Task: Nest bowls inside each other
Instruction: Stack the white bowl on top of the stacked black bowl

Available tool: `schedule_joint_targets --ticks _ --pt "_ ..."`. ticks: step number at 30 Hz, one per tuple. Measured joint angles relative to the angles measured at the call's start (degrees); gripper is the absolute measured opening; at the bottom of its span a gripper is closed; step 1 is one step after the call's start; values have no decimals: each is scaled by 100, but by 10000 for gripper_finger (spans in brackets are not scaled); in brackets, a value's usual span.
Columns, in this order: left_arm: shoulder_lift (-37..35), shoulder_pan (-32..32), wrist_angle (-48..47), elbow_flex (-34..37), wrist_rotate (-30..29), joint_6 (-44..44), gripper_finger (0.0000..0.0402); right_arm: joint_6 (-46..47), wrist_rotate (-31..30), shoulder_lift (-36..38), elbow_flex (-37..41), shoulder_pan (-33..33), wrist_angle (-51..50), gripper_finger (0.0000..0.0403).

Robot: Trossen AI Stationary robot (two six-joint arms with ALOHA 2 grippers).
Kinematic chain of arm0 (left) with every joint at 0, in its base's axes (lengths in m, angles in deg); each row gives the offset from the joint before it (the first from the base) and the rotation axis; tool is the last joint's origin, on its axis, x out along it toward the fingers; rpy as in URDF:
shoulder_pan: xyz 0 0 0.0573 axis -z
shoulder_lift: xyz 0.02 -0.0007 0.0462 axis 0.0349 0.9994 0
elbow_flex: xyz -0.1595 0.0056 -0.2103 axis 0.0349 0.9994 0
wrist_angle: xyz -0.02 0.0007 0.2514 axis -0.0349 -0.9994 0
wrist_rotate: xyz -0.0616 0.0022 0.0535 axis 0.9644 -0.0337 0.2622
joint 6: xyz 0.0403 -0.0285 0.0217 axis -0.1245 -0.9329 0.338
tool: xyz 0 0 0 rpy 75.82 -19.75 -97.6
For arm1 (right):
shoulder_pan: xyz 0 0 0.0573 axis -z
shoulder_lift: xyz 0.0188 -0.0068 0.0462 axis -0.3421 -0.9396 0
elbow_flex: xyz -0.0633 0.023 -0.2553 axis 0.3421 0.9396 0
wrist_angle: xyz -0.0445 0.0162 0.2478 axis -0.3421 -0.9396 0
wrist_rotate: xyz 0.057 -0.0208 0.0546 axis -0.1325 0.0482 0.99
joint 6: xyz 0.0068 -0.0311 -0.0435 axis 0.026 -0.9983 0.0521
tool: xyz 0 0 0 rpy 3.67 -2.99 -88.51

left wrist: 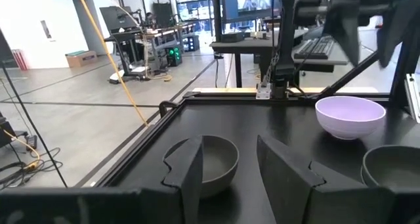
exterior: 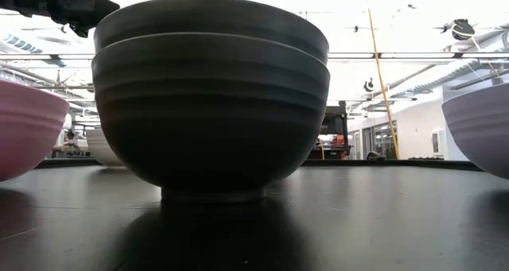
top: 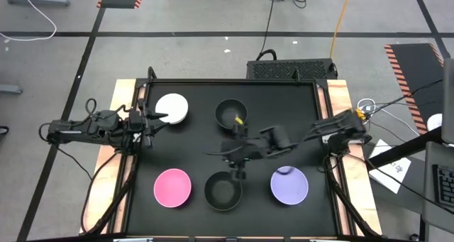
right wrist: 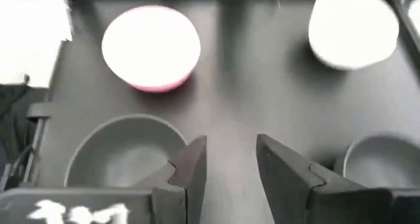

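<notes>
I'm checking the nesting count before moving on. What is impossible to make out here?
- Low view: the far black bowl is hidden behind the black stack.
- Low view: the pink bowl and lavender bowl are cut off by the side edges.
- High view: the yellow mark on the right gripper is too small to identify.

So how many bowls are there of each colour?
Black bowls: 3, one alone at the back and two nested at the front
White bowl: 1
Pink bowl: 1
Purple bowl: 1
Total: 6 bowls
</notes>
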State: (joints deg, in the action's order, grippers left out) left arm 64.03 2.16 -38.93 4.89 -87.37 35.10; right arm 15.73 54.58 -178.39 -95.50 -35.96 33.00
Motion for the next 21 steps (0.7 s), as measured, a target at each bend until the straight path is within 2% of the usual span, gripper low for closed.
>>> schedule_joint_targets --ticks 5,8,14,17,21 --pt "0 0 80 0 279 160 147 -120 142 1331 2464 21 2163 125" --pt "0 0 151 0 460 278 147 129 188 2239 4011 206 3372 125" --pt "2 0 199 0 638 521 147 418 171 3993 6531 453 5202 125" --pt "2 0 198 0 777 673 147 660 156 4465 7371 540 5875 125" --pt "126 2 257 0 890 992 147 818 39 4513 7732 650 5843 118"
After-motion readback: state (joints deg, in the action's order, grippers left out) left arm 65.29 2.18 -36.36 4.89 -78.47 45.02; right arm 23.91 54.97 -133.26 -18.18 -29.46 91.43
